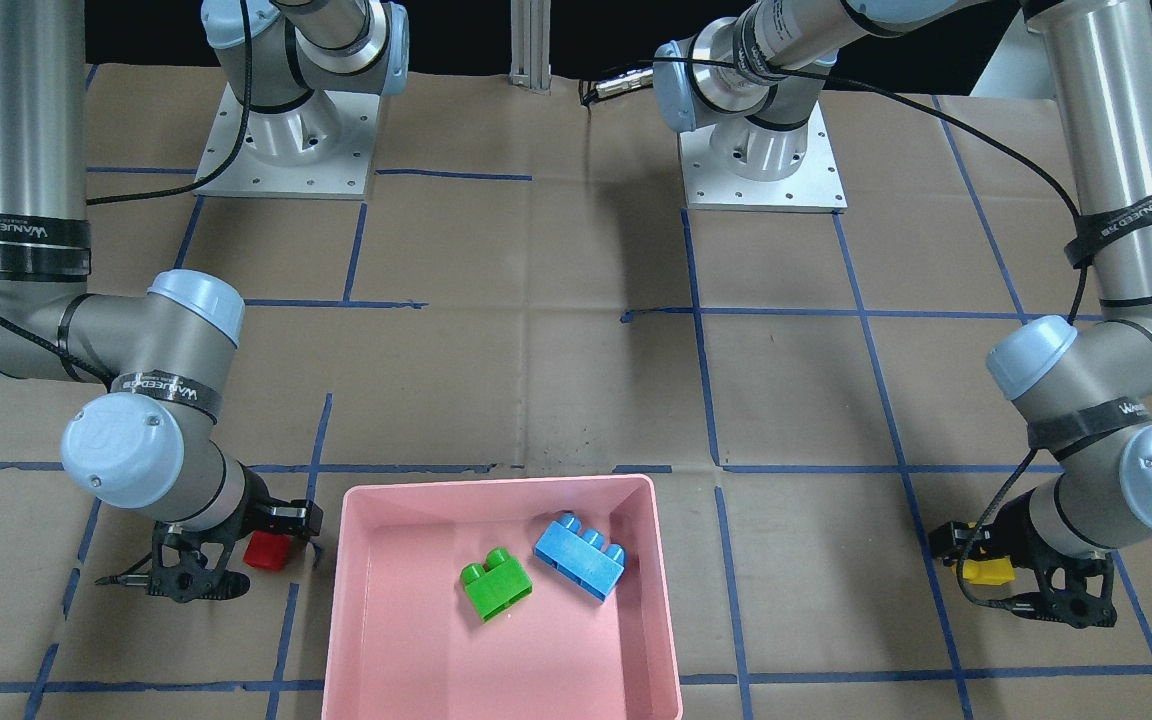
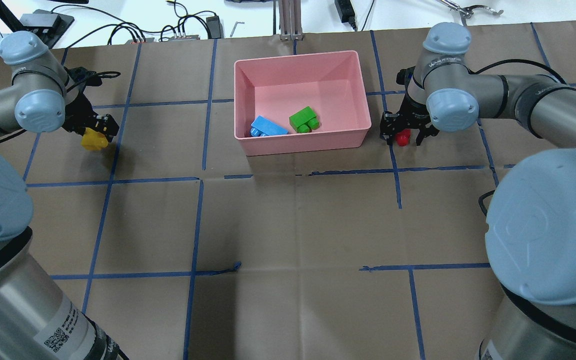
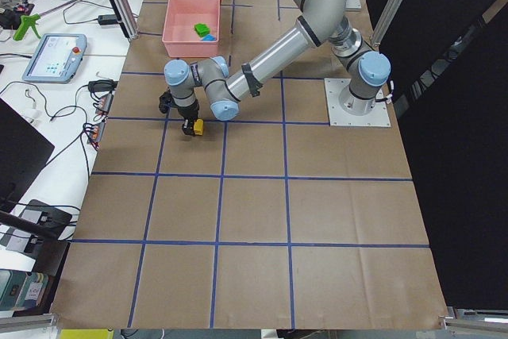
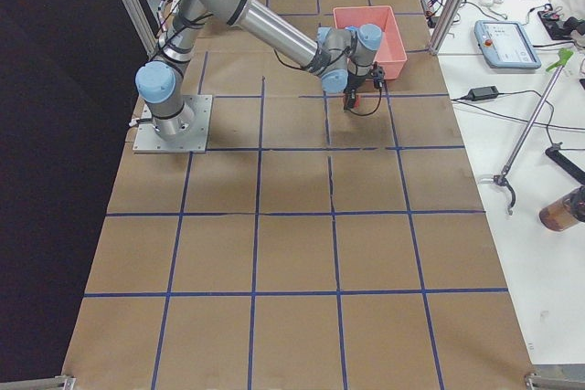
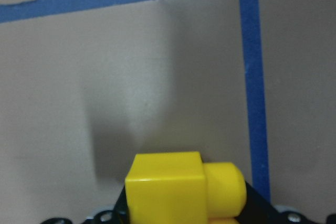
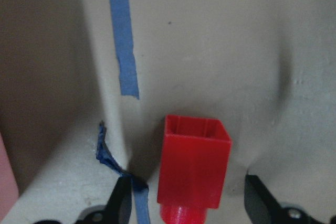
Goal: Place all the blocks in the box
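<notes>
While left fingers (image 2: 109, 124) seemingly pinch the yellow block (image 5: 165, 187), spread right fingers (image 6: 122, 203) flank the red block (image 6: 194, 169), stud wristward.

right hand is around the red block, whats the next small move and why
Probably close the right hand on the red block. Its fingers stand open on either side of the block with gaps showing, so nothing is gripped yet. The block lies on the table outside the pink box, where the green block and blue block already lie.
</notes>
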`<state>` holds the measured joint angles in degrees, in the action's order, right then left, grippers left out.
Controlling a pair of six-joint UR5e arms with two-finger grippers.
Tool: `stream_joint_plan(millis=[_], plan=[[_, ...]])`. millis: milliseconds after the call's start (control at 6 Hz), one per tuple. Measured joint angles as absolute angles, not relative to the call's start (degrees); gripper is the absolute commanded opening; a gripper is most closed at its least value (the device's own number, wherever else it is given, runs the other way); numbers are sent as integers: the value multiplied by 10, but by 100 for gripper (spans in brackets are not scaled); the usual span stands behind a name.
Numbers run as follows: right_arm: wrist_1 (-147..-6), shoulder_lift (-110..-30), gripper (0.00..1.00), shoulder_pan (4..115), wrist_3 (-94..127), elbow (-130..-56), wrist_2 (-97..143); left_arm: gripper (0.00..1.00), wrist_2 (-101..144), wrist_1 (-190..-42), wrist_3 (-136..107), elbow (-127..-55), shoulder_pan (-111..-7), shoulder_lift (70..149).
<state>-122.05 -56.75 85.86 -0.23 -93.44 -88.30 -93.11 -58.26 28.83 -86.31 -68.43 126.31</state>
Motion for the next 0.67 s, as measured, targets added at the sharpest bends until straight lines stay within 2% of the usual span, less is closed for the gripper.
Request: stream_joint_plan(millis=[167,333,667], plan=[[-1221,-569,54,858,-3,-932,-883,14,-929,-599,278,-861,-711,1241],[-1222,-570,42,858,-3,-926,-883,14,-928,-610,257,-856,-758,1223],[-1221,-571,33,858,-4,-920,-884,14,-925,-623,186,-812,-854,1224]])
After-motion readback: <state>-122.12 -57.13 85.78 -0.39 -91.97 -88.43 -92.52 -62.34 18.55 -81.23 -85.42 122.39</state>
